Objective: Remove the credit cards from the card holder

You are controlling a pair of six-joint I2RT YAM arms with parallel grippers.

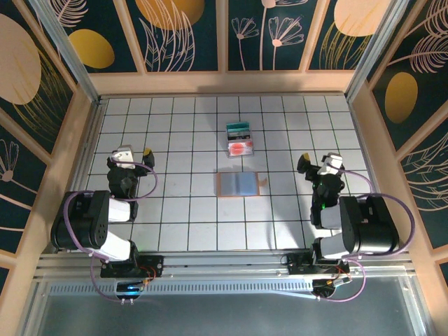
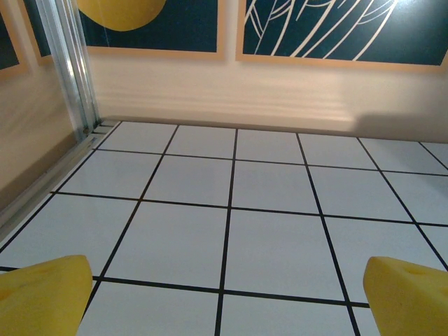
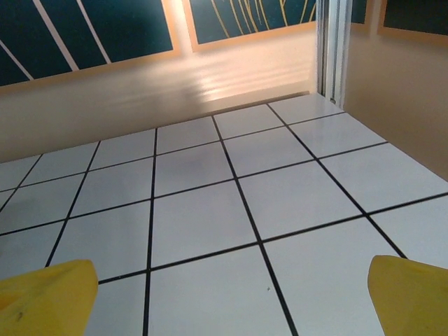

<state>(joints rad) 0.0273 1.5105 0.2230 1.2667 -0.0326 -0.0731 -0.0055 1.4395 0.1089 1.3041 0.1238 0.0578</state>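
The left claw (image 1: 134, 154) stands with its jaws wide apart and nothing between them; in its wrist view the yellow pads (image 2: 43, 297) frame bare tile. The right claw (image 1: 317, 163) is spread and empty in the same way. Each hangs over its own side of the desk (image 1: 175, 224), well apart from the task's things.

Between them, mid-desk, the card holder (image 1: 240, 185) lies open and flat, blue-grey face up. Beyond it, across a gap, lie the credit cards (image 1: 240, 148): a white-pink one with a red spot and a teal one just behind it, touching or overlapping. I cannot tell whether any card sits inside the holder.

The likely trouble is the thinness of everything. A pad may skate over a flat card and shove it rather than pinch it. The loose holder may drag along if only one claw pulls. Both arms reaching for the centre could meet.

The desk is glossy white tile with dark grout. It is walled by wood-framed teal panels (image 1: 182, 28) with gold leaves.
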